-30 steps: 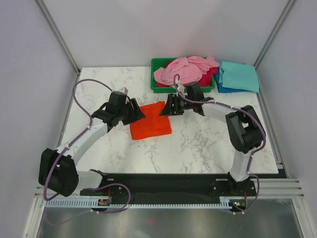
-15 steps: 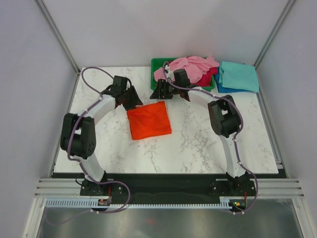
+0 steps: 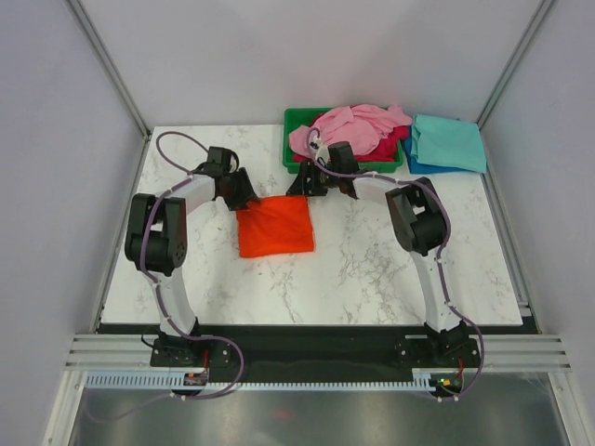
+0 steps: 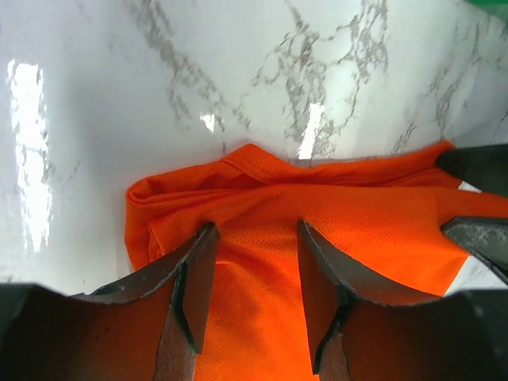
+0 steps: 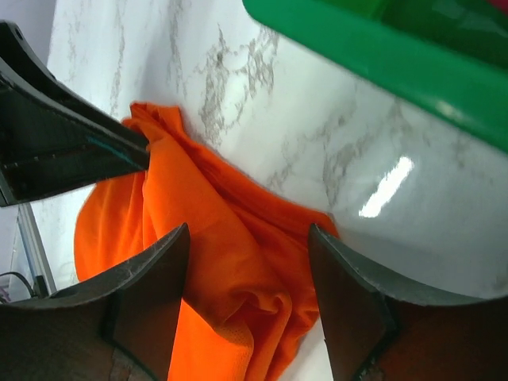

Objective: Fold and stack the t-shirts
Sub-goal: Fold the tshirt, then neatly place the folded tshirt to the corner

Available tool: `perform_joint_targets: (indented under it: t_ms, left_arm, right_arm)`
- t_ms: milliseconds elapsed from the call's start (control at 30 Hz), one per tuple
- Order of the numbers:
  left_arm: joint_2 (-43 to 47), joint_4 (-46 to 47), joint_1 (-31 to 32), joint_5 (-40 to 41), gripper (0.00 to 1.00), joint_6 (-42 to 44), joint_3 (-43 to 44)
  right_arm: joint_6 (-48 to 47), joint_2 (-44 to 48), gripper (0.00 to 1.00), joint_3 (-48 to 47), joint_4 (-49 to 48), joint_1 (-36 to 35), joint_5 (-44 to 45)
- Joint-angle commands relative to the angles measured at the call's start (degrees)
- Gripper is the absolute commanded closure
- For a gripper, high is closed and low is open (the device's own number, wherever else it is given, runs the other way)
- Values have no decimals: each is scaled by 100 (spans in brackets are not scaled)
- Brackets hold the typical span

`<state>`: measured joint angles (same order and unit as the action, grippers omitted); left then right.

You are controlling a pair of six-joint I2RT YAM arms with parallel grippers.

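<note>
The bright orange t-shirt (image 3: 275,226) lies folded into a rough square on the marble table. My left gripper (image 3: 244,193) is open at its far left corner, jaws astride the cloth (image 4: 262,317), with the gripper (image 4: 255,226) low over it. My right gripper (image 3: 302,186) is open at the far right corner, jaws wide over bunched orange cloth (image 5: 238,278); it also shows in the right wrist view (image 5: 248,230). A light pink shirt (image 3: 349,130) and a magenta one (image 3: 386,147) lie heaped in the tray. A folded teal shirt (image 3: 448,141) lies on a blue one (image 3: 414,167).
The green plastic tray (image 3: 296,119) stands at the back, just behind my right gripper; its rim fills the top of the right wrist view (image 5: 373,48). The teal and blue stack is at the back right corner. Grey walls close three sides.
Both grippers have moved toward the back of the table over the orange shirt's far corners. The shirt has shifted a little left and now lies squarer.
</note>
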<state>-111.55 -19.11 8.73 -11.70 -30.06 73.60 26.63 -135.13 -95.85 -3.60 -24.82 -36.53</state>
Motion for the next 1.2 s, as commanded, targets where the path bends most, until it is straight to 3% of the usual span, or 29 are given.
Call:
perform_joint_targets:
  t_ms: [0, 233, 400, 567, 600, 633, 733, 900, 967, 1167]
  left_arm:
    - [-254, 136, -21, 143, 46, 808, 312]
    - [1, -21, 541, 159, 42, 1249, 725]
    - [448, -470, 612, 318, 33, 1100, 945]
    - [836, -1619, 612, 423, 17, 1169, 1707]
    - [906, -1831, 612, 449, 6, 1222, 1832]
    - [1081, -2007, 612, 467, 2, 1248, 1946]
    - [1572, -2649, 612, 476, 0, 1363, 2176]
    - [2540, -2800, 823, 1143, 0, 1644, 1211]
    - [2969, -2695, 832, 1536, 0, 1714, 598]
    - [3368, -2264, 841, 1855, 1, 1881, -293]
  right_arm:
    - [-220, 600, 31, 793, 219, 12, 629]
    - [-588, 1972, 26, 1771, 227, -93, 1279]
    - [-1011, 2499, 16, 1605, 1097, -6, 2360]
    - [-731, 2965, 12, 2017, 1037, 109, 1984]
    - [-669, 2992, 12, 2262, 975, 109, 1714]
    - [-599, 3036, 11, 2429, 853, 109, 1589]
    - [-177, 3063, 11, 3071, 125, 109, 1203]
    - [420, 2510, 12, 3415, -949, -5, 771]
    - [527, 2160, 18, 3363, -1238, -40, 640]
    - [826, 1552, 26, 3275, -1776, -102, 796]
